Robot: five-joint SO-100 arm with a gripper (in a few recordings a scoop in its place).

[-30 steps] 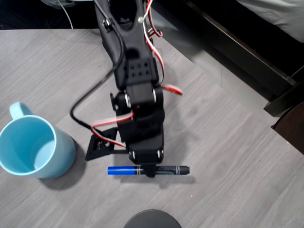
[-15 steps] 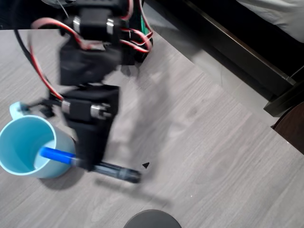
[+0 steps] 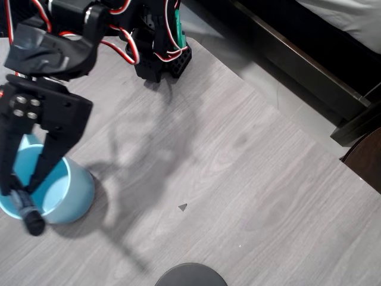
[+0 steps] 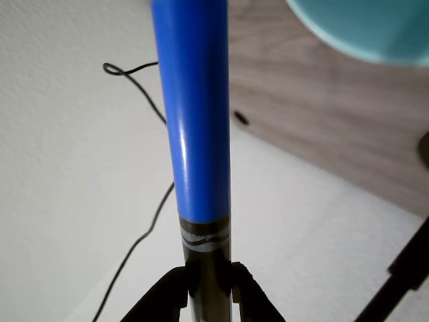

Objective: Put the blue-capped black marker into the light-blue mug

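Blue-capped black marker clamped in the hand over the light-blue mug.
Mug sits near the grey surface left edge.

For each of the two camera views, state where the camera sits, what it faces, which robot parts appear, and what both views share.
Overhead view: above the table, looking down; the arm's base, links and end effector over the light-blue mug.
Wrist view: on the end effector, looking along the marker; two black fingertips clamp its barrel.
Shared: the marker and the mug.
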